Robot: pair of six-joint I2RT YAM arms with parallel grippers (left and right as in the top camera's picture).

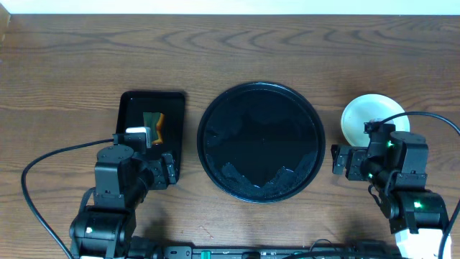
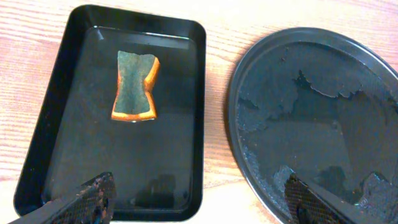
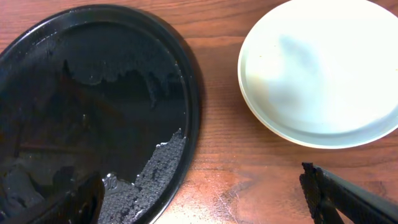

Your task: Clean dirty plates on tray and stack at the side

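Nearest the robot, the left pincer (image 2: 199, 193) is spread wide and holds nothing. It hangs over the near end of the rectangular tray (image 2: 68, 93), at 9 o'clock on the table (image 1: 230, 43). The right pincer (image 3: 200, 190) is equally wide and empty, at about 3 o'clock over the strip of wood between the round tray (image 3: 93, 81) and the top plate (image 3: 317, 68).

Further out, the round tray sits at the table's centre. No plate is seen on it, only patches of water (image 1: 251, 183). The sponge (image 2: 135, 87) lies flat in the far half of the rectangular tray, green face up, apart from both pincers.

The top plate rests on the bare wood at 3 o'clock of the round tray, just beside it and not touching. Its face looks pale and free of sauce. Whether more plates lie beneath it cannot be told from above.

The cleaning and stacking are judged to be done, so the step in hand is a clean withdrawal. It is best done with both pincers kept wide. The right one should be drawn back towards 6 o'clock, away from the plate's near rim, so that nothing is nudged. The sponge is best left where it lies.
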